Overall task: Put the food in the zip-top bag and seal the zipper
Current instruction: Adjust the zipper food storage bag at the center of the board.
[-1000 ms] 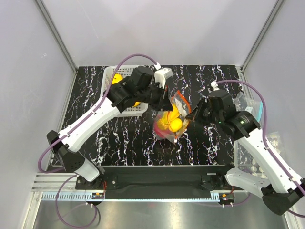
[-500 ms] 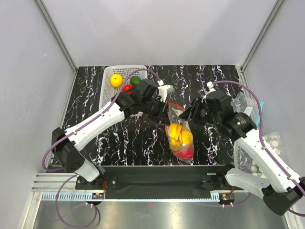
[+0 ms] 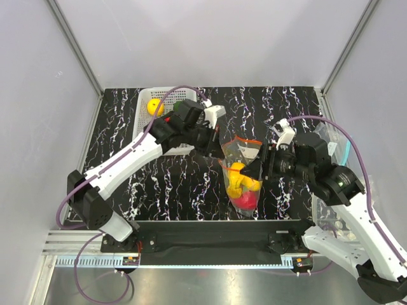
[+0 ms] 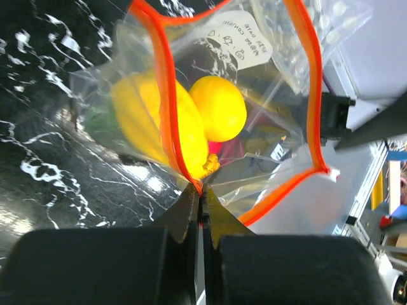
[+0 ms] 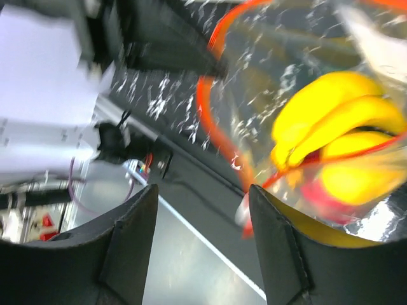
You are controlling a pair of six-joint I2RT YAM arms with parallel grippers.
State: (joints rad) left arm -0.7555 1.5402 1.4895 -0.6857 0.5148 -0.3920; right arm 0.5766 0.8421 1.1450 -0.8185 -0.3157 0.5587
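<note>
Our left gripper [image 4: 198, 204] is clamped shut on the zipper [image 4: 166, 121] at one end of the zip-top bag [image 4: 95, 89], with the food [image 4: 219, 107] inside, and the gaping strip runs straight away from it to our right gripper [image 5: 202, 190], whose jaws stand apart and empty just beside the far end.

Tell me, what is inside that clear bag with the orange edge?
The zip-top bag holds a yellow banana bunch, a round yellow fruit and a pink-red dragon fruit, partly covered by them. Anything further behind the fruits is hidden.
</note>
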